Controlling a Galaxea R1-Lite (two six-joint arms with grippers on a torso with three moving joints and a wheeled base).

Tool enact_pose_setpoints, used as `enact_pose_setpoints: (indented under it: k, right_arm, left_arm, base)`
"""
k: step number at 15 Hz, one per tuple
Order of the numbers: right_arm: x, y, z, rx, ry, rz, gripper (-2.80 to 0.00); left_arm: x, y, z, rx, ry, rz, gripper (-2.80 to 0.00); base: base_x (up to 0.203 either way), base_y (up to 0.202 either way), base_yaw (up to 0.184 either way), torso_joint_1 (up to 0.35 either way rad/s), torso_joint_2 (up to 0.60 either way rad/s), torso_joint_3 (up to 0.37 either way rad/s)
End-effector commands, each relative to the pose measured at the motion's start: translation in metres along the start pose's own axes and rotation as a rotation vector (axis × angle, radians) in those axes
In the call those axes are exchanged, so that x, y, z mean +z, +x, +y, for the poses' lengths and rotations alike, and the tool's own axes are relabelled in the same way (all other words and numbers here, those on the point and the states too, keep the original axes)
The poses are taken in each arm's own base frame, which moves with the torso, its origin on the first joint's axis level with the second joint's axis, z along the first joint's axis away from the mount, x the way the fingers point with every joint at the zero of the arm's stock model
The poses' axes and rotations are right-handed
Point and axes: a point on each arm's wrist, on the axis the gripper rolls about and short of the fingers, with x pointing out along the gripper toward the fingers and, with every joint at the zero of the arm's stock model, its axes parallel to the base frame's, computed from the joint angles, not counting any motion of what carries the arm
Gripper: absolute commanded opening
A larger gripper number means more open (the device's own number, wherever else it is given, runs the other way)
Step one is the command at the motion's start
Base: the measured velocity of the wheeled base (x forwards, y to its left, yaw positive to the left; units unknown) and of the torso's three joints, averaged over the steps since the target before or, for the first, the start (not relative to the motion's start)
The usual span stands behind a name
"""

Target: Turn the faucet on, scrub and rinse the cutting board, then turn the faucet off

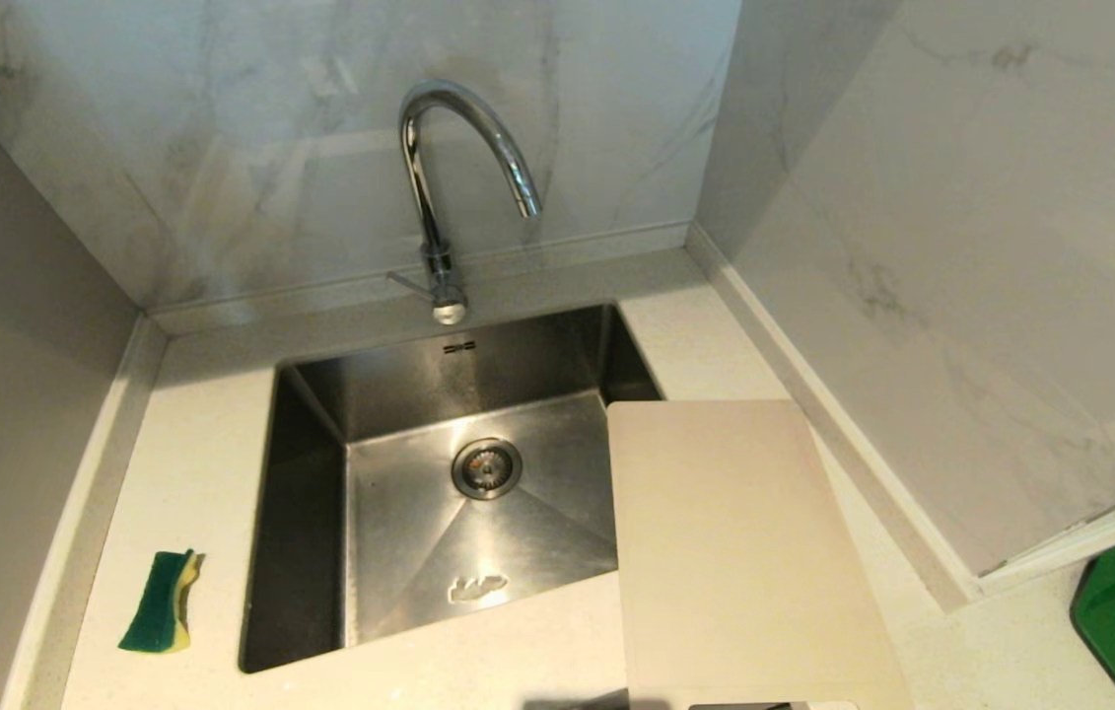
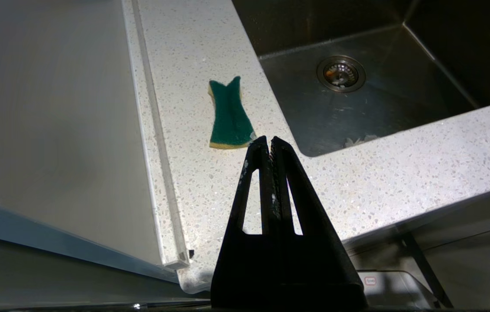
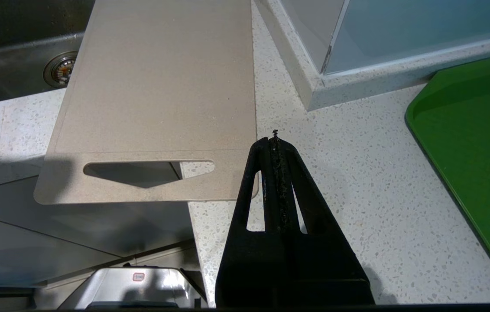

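We see soft, even indoor light in the head view, with a pale glare patch on the marble wall [image 1: 251,187] and bright highlights along the faucet [image 1: 463,148]. The sink [image 1: 399,394] walls fall dark. Straight edges bow toward the frame borders. In both wrist views the near fingers read as black silhouettes.

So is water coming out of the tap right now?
No, the faucet has no stream under its spout, and the sink below it looks dry around the drain.
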Motion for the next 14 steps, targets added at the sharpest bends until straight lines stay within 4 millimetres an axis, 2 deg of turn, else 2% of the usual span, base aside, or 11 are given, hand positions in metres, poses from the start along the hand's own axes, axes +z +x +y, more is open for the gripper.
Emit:
enact_pose_setpoints:
  k: [1, 14]
  right_arm:
    - [0.0, 0.0, 0.0, 0.001, 0.0, 0.0, -2.8]
    - [0.0, 0.0, 0.0, 0.0, 0.002, 0.0, -2.8]
  left_arm:
    - [-0.0005, 0.0, 0.0, 0.0, -0.001, 0.0, -2.8]
    - [-0.0003, -0.0001, 0.0, 0.0, 0.0, -0.001, -2.8]
  base:
    - [0.0, 0.0, 0.0, 0.0, 0.0, 0.0]
    - [0.0, 0.0, 0.0, 0.0, 0.0, 0.0]
